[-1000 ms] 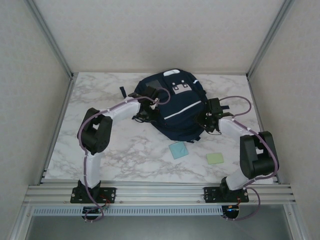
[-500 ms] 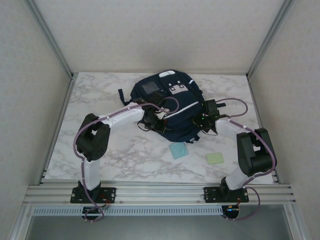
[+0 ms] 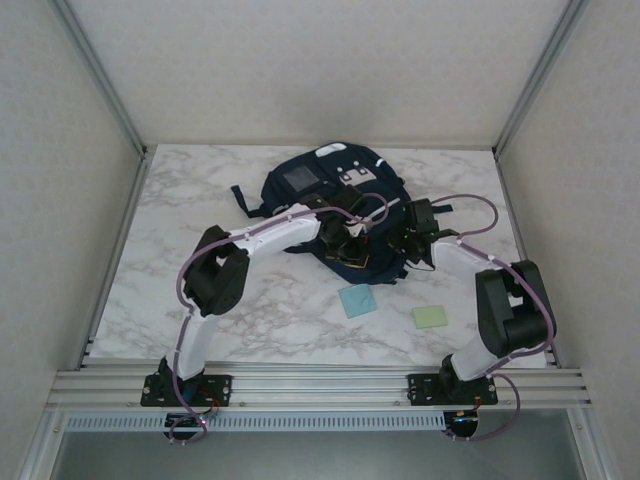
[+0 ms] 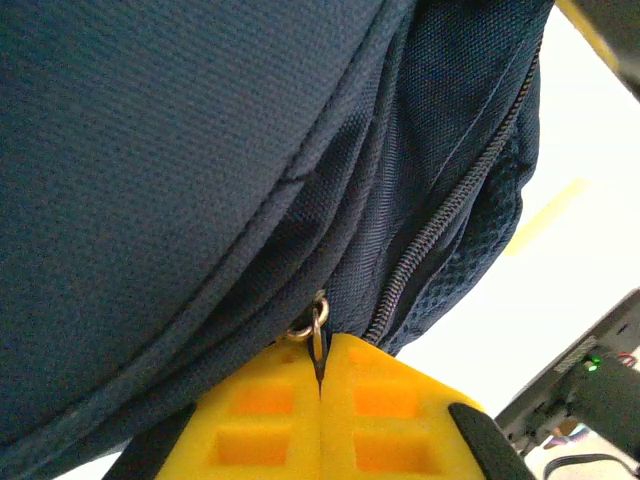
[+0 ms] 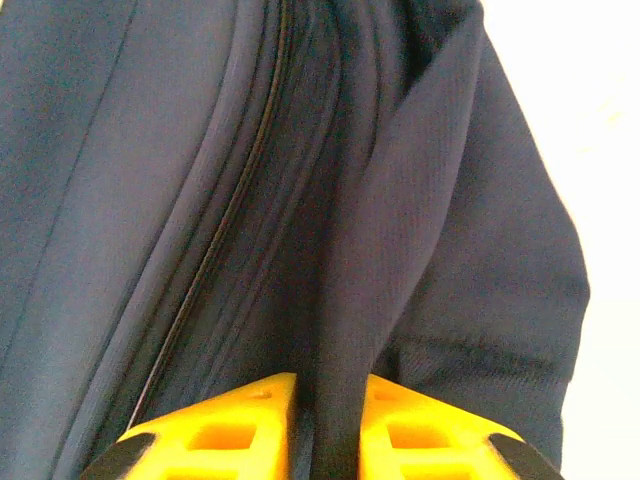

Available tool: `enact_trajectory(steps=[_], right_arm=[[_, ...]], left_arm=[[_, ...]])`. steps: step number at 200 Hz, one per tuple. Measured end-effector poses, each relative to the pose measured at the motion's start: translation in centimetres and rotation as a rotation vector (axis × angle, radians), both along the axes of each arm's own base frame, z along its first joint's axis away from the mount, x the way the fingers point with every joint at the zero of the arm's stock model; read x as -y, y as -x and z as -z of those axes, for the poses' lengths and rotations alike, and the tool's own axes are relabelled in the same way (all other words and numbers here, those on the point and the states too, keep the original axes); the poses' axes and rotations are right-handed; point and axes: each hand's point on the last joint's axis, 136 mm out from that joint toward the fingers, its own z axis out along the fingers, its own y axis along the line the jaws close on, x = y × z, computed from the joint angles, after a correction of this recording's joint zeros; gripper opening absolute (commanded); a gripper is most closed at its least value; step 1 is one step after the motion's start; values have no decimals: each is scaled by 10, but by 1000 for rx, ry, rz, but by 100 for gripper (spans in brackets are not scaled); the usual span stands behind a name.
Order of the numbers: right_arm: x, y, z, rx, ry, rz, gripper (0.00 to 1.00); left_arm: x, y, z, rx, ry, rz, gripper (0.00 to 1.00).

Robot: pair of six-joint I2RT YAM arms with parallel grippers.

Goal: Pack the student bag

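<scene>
Left gripper (image 4: 320, 352) tight on zipper (image 4: 311, 323), right gripper (image 5: 328, 388) on student bag (image 3: 288, 202); perhaps notepads (image 3: 357, 300) nearby

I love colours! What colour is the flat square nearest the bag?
The square is light teal, best seen in the top external view.

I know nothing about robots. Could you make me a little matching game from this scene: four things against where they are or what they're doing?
1 left gripper
2 right gripper
3 teal square
4 green square

A pinching a fold of the student bag
B on the table, farthest right
C shut on the zip pull
D on the table, just in front of the student bag

Pairs: 1-C, 2-A, 3-D, 4-B
</scene>
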Motion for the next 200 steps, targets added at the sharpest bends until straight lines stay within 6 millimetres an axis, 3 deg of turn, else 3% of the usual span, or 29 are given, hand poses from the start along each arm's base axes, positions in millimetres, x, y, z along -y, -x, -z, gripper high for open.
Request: enact_trajectory(steps=[18,32,55,76,97,136,167,200], right_arm=[[0,7,-15,21,15,-27,37],[-3,16,-24,27,27,-64,40],[-6,30,-40,31,46,-109,41],[-7,35,-57,49,57,-141,42],[-9,39,-67,55,59,-178,42],[-23,56,-65,19,60,-294,42],[-50,60,-70,11,69,-454,43],[-64,56,-60,-17,96,-543,43]], left_arm=[[9,1,1,-6,18,5,29],[16,5,0,-9,34,11,40],[23,6,-6,27,75,17,49],[9,7,-12,49,83,-13,57],[-15,1,-25,61,94,-75,58],[-69,-32,-48,109,123,-215,59],[-109,-53,-45,126,104,-320,60],[-125,-67,-35,119,106,-401,60]])
